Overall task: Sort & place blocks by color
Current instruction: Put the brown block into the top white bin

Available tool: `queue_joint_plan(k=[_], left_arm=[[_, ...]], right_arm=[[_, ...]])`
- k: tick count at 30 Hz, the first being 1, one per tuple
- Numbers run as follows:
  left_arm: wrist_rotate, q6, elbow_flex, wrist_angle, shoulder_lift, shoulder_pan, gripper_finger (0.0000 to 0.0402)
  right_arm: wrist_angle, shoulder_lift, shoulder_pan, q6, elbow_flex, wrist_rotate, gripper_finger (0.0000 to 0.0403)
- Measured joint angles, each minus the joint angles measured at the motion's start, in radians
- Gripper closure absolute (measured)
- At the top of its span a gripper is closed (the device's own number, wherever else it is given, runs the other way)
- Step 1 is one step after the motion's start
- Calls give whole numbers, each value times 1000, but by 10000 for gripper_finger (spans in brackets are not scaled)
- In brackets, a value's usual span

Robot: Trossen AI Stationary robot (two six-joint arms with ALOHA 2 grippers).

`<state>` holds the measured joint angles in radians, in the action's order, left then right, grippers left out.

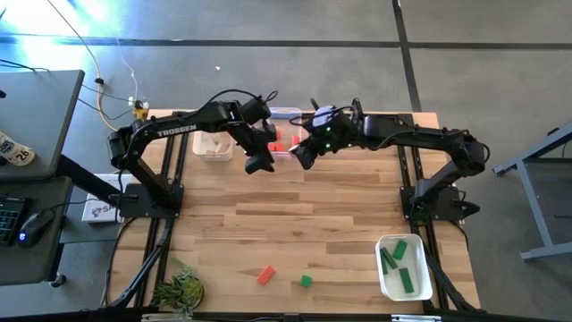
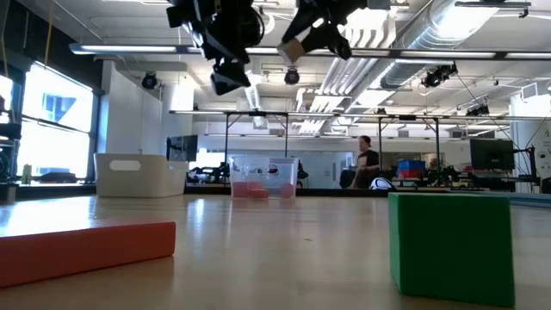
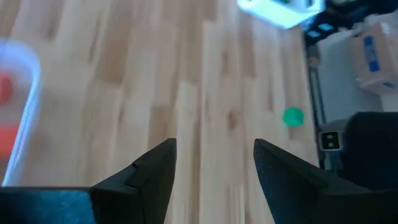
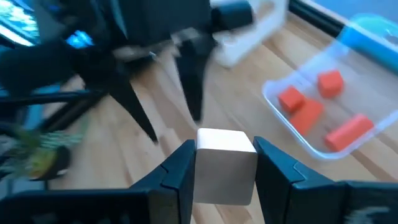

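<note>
Pale wood is what I have in the right gripper (image 4: 224, 168): a plain light cube (image 4: 225, 163) pinched squarely between the two fingers, carried high over the far middle of the table (image 1: 268, 215). I judge it is on its way to the white tub (image 1: 213, 146) at the far left, since that looks like the home for the uncoloured pieces; what lies inside that tub is pale wooden pieces. Just beside my grip is the clear tub (image 4: 323, 118) with the red-orange blocks (image 4: 309, 115) already in it, so that colour has its place, and the white tray (image 1: 404, 266) at the near right holds the green bars (image 1: 399, 255).

The left gripper (image 3: 214, 171) hangs close by, near the clear tub, with its fingers spread and nothing between them. From its wrist camera I look down on bare boards, with a green cube (image 3: 293, 116) lying well off toward the table's edge. The two arms sit near each other over the far edge, so I would mind the spacing if I swing the right one across toward the white tub.

Still unsorted on the near side: a red-orange bar (image 1: 265, 275) and that green cube, lying apart from each other on the table. The sorting looks mostly done, with these two and the cube in my grip left
</note>
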<state>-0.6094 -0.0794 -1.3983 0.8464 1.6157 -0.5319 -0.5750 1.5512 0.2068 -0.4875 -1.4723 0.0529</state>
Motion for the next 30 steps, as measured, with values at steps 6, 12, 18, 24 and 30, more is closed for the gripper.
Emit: queue_joint_plan(k=[6,12,18,24,30], left_arm=[[-12,96,0,-177,0,25,200],[-108,147,0,-337,0,31,200],[-234,155,0,-405,0,31,200],[-281,184,0,-420,0,31,200],[-281,259,0,-498,0,30,200]], right_arm=[[70,-30,12,76,0,80,297],[133,-42,30,125,0,161,297],[198,-60,49,131,-1,253,297],[197,-97,42,130,-1,243,297],[184,-99,18,114,-1,226,297]])
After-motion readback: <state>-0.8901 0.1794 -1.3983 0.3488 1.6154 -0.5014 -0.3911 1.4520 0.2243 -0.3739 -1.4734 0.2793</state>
